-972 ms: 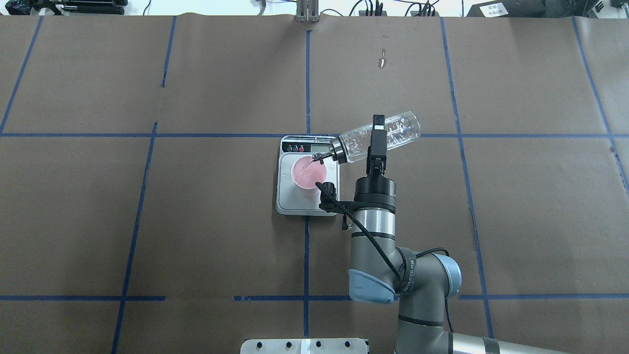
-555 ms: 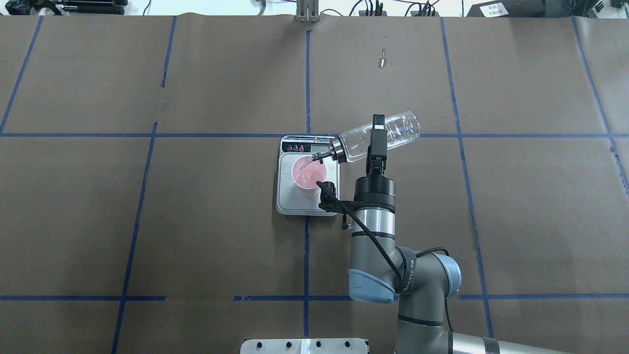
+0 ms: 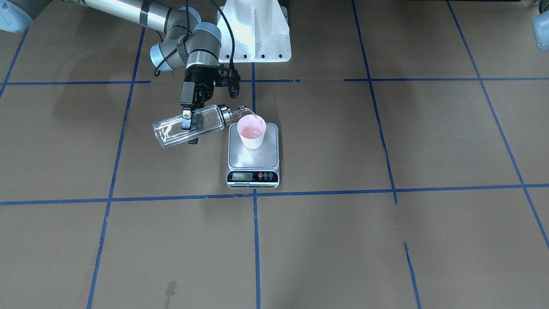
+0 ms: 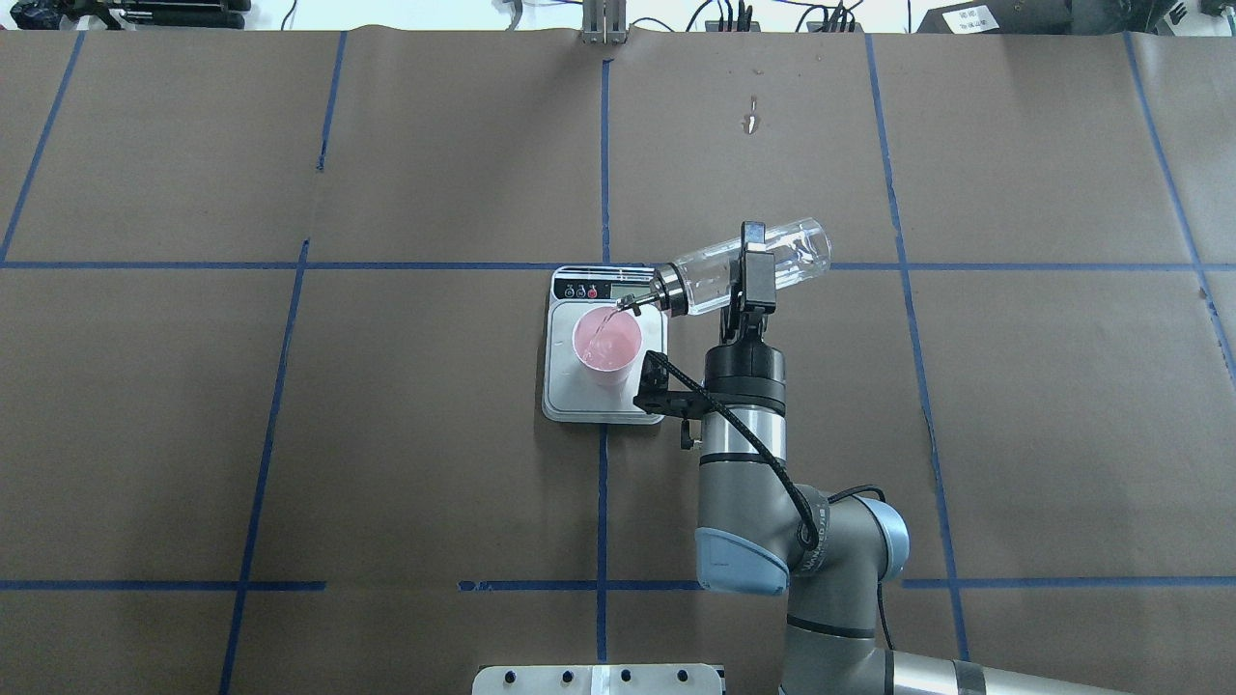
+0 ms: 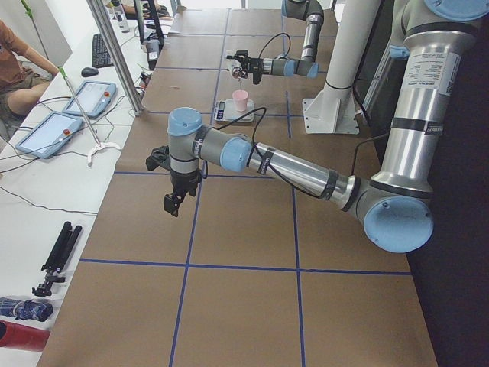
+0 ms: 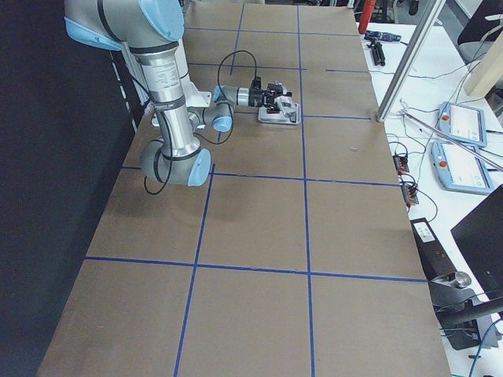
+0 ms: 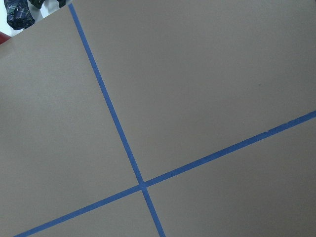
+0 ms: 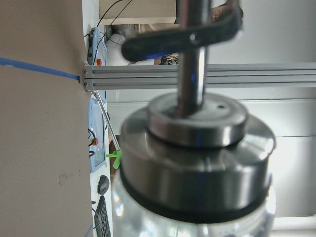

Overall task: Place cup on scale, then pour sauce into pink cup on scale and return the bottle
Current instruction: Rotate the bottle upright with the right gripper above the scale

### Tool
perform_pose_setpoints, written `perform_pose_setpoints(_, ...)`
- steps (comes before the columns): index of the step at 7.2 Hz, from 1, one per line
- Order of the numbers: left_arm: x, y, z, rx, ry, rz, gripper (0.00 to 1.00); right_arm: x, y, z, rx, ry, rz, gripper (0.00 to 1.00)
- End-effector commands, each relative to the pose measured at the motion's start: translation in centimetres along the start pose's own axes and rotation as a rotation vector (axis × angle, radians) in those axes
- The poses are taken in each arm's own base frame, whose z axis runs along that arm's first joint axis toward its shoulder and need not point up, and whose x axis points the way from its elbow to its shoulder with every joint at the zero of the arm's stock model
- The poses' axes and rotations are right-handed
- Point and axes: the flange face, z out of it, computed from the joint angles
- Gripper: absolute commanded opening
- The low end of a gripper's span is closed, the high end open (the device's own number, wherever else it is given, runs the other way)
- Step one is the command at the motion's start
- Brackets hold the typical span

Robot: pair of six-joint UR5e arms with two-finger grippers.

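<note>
Mid-pour at the centre of the overhead frame. Bottle pinched across its glass body by the right gripper and tipped nearly level, with the spout just above the upper-right rim of the cup. Cup upright on the scale. Thin thread of sauce arcing in close to that rim.

Likely slips:
- stream onto the platform or the surface, from drift toward frame right
- overshot weight, from tilt held too long
- smooth glass twisting in the narrow pinch
- light cup nudged by a dipped spout

Left gripper well apart, left of centre in the side view; fingers spread wide open.
</note>
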Motion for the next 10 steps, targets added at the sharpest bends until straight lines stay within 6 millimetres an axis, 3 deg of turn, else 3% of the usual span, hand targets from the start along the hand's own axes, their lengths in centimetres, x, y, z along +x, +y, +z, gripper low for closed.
perform_pose_setpoints(1,0.0,-0.1,-0.2,0.004,-0.001,0.000,1.00,0.2,0.2,0.0,0.010,-0.010,0.043,0.00)
perform_pose_setpoints(4,0.4,-0.2,-0.7,0.013,-0.001,0.003,1.00,-0.1,0.0,0.0,0.026,-0.058,0.241,0.00)
perform_pose_setpoints(6,0.4,-0.2,-0.7,0.013,0.000,0.001,1.00,0.9,0.3,0.2,0.025,-0.060,0.352,0.00)
perform_pose_setpoints(10,0.1,-0.2,-1.5,0.026,-0.005,-0.003,1.00,-0.5,4.8,0.6,0.039,-0.156,0.685,0.00)
